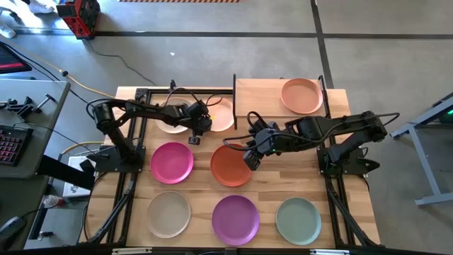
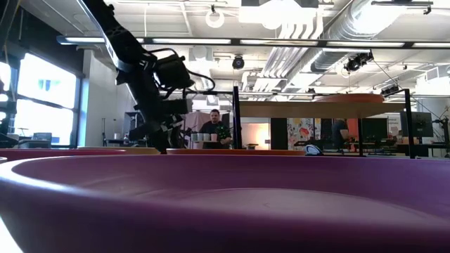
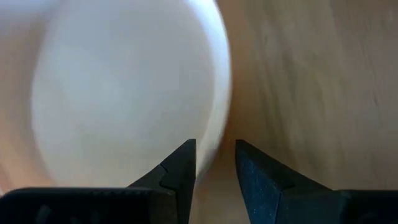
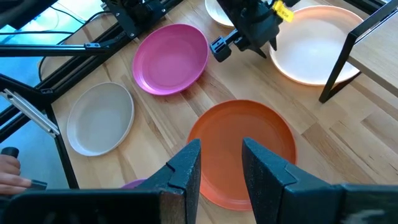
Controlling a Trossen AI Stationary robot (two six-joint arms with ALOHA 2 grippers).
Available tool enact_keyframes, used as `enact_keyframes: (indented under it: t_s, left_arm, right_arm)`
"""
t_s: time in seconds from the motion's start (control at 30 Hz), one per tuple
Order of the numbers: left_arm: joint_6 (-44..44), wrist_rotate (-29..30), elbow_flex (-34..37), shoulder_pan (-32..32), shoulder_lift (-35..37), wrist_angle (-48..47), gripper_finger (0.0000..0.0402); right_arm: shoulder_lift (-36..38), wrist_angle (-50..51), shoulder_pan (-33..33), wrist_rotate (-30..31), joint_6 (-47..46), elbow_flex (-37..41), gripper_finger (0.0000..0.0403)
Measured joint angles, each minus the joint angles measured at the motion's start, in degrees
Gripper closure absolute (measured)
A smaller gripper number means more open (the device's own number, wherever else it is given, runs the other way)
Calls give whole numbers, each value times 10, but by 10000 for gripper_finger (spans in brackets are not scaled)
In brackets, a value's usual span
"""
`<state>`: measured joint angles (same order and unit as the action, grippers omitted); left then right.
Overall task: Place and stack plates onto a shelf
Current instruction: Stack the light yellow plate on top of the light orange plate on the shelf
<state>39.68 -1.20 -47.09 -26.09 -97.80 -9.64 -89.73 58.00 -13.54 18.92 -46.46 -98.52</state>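
While left fingers (image 3: 214,171) gape over the cream plate's (image 3: 118,93) rim, right fingers (image 4: 221,171) stand apart, empty.

shelf (image 1: 265,92): back right of the tabletop (image 1: 202,185), one plate (image 1: 301,95) on its right end | two plates (image 1: 221,115) just left of the shelf, side by side | two plates (image 1: 172,162) before those | three plates (image 1: 236,219) in the front row
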Motion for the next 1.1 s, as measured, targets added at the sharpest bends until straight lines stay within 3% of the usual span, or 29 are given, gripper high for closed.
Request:
enact_keyframes:
  t_s: [0.3, 0.6, 0.83, 1.1]
  left_arm:
    - [-10, 3, -1, 0, -10, 6, 310]
    - [11, 13, 0, 9, -9, 7, 395]
    - [20, 23, 0, 24, -7, 9, 398]
    - [26, 76, 0, 42, 10, 9, 399]
  right_arm:
    - [0, 0, 0, 0, 0, 0, 308]
    - [0, 0, 0, 0, -2, 0, 308]
    - [0, 0, 0, 0, -3, 0, 308]
    - [0, 0, 0, 0, -17, 0, 308]
